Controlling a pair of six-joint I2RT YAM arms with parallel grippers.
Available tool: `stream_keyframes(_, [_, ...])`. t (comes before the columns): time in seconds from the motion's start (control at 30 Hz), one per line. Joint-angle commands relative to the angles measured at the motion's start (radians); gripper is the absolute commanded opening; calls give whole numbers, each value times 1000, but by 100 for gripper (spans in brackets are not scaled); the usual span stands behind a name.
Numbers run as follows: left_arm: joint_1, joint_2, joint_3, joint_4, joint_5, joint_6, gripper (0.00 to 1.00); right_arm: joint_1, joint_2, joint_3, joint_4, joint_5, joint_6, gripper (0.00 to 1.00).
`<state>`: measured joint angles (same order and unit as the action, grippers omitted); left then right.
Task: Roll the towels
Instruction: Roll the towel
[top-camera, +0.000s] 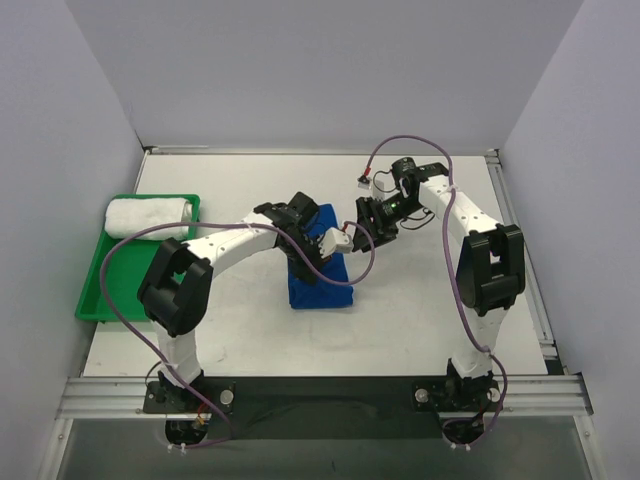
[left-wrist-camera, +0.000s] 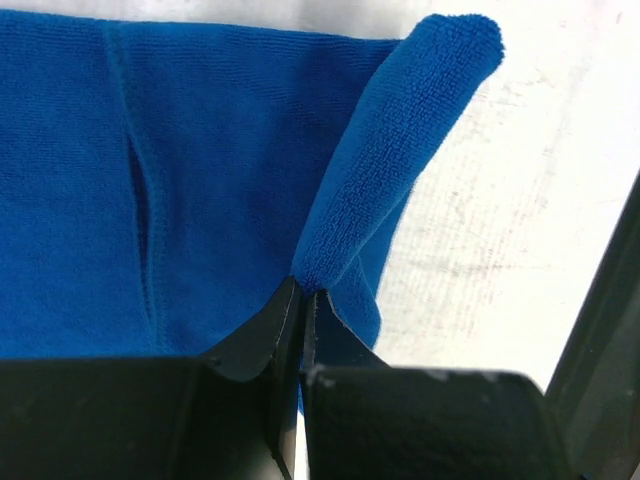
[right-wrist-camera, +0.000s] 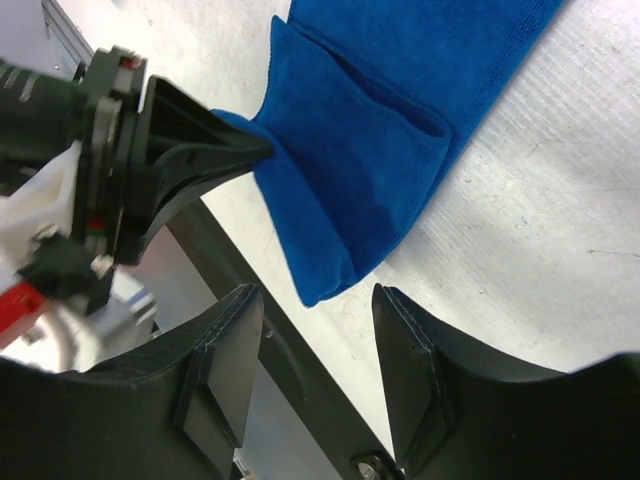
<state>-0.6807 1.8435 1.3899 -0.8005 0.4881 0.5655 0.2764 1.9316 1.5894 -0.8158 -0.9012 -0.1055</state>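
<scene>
Left wrist view, left gripper (left-wrist-camera: 302, 292) clamped on a raised fold of the blue towel (left-wrist-camera: 180, 180), lower centre, right gripper (right-wrist-camera: 318, 305) parted, holding nothing, towel corner just above it.

The left arm (top-camera: 228, 241) reaches out to the middle. The left gripper (left-wrist-camera: 302, 296) is pinched tight on a fold of the blue towel (left-wrist-camera: 390, 160). The right arm (top-camera: 462, 215) bends in toward it, and the right gripper (right-wrist-camera: 318, 306) has its jaws apart
</scene>
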Motion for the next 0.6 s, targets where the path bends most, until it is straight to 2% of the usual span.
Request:
stream_keyframes(0.0, [39,55,72,-13,72,36,0,3,-25,-16,-46,-44,3,47])
stream_keyframes(0.13, [90,106,141,-11,110,40,0,4,-16,-32,-46,-61,3,46])
stream_keyframes(0.43, [135,207,175,-8,136,60,3,9,44,-31,-37,-105,20,46])
stream_keyframes(0.57, [161,253,176,10,164,53,9,15,70,-37,-29,-175,39,35])
